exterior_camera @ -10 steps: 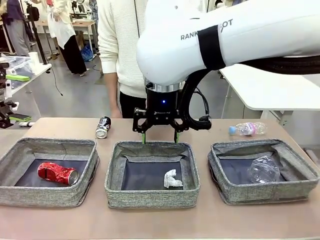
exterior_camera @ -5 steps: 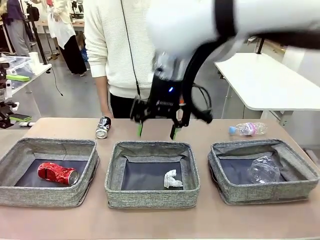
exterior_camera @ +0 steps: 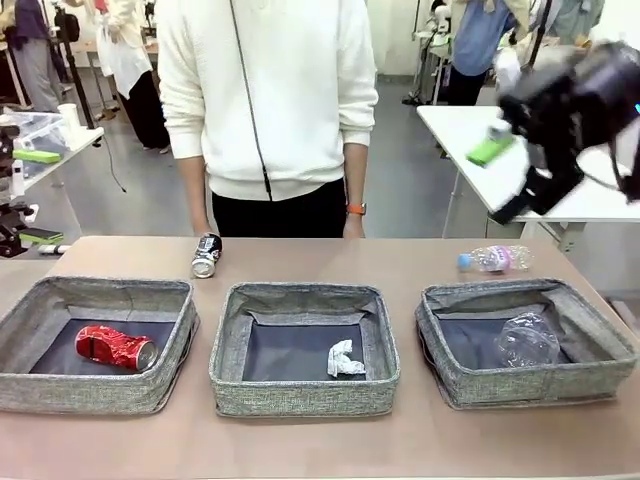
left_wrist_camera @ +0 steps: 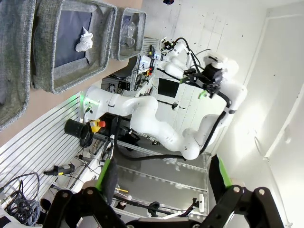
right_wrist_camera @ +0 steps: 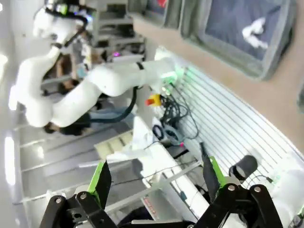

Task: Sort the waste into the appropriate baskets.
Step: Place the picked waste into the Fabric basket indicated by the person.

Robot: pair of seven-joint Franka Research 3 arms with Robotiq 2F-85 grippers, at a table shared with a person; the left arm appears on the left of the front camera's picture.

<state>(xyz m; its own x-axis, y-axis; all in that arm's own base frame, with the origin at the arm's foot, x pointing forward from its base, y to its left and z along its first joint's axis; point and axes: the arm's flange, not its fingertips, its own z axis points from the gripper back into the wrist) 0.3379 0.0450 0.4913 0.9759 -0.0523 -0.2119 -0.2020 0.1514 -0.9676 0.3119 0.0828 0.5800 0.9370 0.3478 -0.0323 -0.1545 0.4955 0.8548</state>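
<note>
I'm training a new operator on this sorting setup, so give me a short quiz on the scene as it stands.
1. True or false: the crumpled paper wad lies in the middle basket.
2. Where is the clear plastic cup? A) middle basket B) right basket C) on the table
3. Fill in: ___ waste items lie on the table, outside the baskets.
Key: 1 true; 2 B; 3 two, the black-and-silver can and the bottle with pink label.

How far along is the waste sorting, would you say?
Done: red can in the left basket, paper wad in the middle basket, cup in the right basket. In hand: nothing; the left gripper and right gripper are open. Left: black can and bottle on the table.
</note>
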